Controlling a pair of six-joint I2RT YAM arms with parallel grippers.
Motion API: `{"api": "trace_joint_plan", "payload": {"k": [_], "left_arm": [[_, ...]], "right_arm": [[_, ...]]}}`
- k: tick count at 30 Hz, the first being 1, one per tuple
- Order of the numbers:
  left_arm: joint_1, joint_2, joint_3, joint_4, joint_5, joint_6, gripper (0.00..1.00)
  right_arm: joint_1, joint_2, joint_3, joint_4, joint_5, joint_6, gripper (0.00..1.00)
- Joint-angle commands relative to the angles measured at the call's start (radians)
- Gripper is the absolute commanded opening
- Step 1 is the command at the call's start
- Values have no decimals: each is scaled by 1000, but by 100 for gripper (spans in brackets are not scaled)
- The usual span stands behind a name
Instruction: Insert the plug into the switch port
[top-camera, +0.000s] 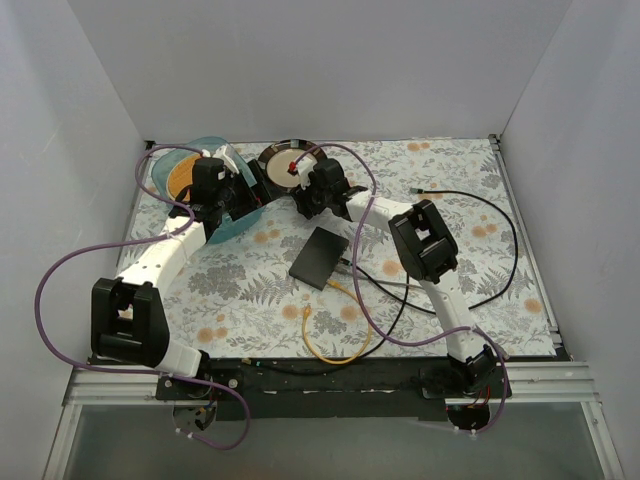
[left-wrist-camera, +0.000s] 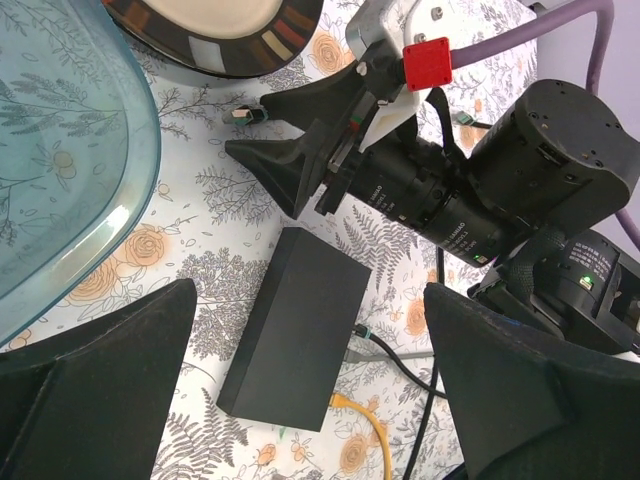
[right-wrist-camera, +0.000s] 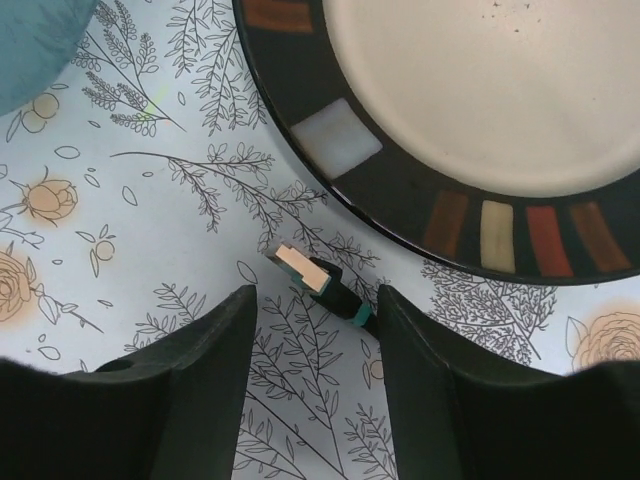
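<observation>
Beside the plate's (right-wrist-camera: 440, 215) rim, right gripper (right-wrist-camera: 315, 300) straddles a black-booted connector (right-wrist-camera: 305, 268), jaws half-open, nothing clamped yet; I'd close squarely on its boot; left gripper (left-wrist-camera: 310, 290) gapes wide, empty

The switch box (top-camera: 320, 257) lay at frame centre. The yellow cable (top-camera: 340, 355) looped below it, its plug (top-camera: 305, 314) lying lower left, clear of the box.

Your plug (top-camera: 305, 313): small connector ending thin black cable, lay flat on floral cloth, near dark grey box (top-camera: 320, 257) but apart from it. Switch port: on box's right long edge; you couldn't see sockets in any view.
</observation>
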Motion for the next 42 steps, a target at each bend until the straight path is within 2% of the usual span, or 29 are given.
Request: {"api": "trace_joint_plan", "payload": {"k": [1, 4, 5, 6, 8, 14, 18, 23, 29, 32, 40, 42], "left_arm": [[9, 8, 5, 19, 28, -1, 98], [9, 8, 8, 17, 29, 0, 98], [9, 5, 8, 17, 28, 3, 98], [10, 4, 8, 17, 26, 3, 98], [10, -9, 7, 19, 19, 5, 98], [10, -64, -32, 51, 0, 2, 98], [13, -104, -52, 97, 40, -6, 98], [13, -102, -67, 129, 137, -64, 98], [12, -101, -124, 285, 299, -205, 98], [-4, -93, -154, 387, 348, -285, 97], [-108, -64, -113, 413, 329, -300, 91], [-128, -52, -96, 411, 329, -302, 84]], "right_arm": [[-7, 20, 43, -34, -8, -16, 57], [-7, 25, 49, -51, -15, -27, 35], [-5, 24, 51, -57, -17, -29, 19], [-7, 22, 50, -57, -17, -30, 11], [-7, -4, 18, -57, -17, -33, 1], [-7, -165, -166, 41, 49, -27, 1], [-7, -301, -280, 75, 96, -29, 1], [-7, -560, -456, 133, 165, -15, 1], [57, -829, -661, 185, 289, -12, 1], [132, -892, -704, 176, 410, -52, 1], [263, -921, -708, 141, 584, -64, 1], [286, -915, -696, 139, 606, -70, 1]]}}
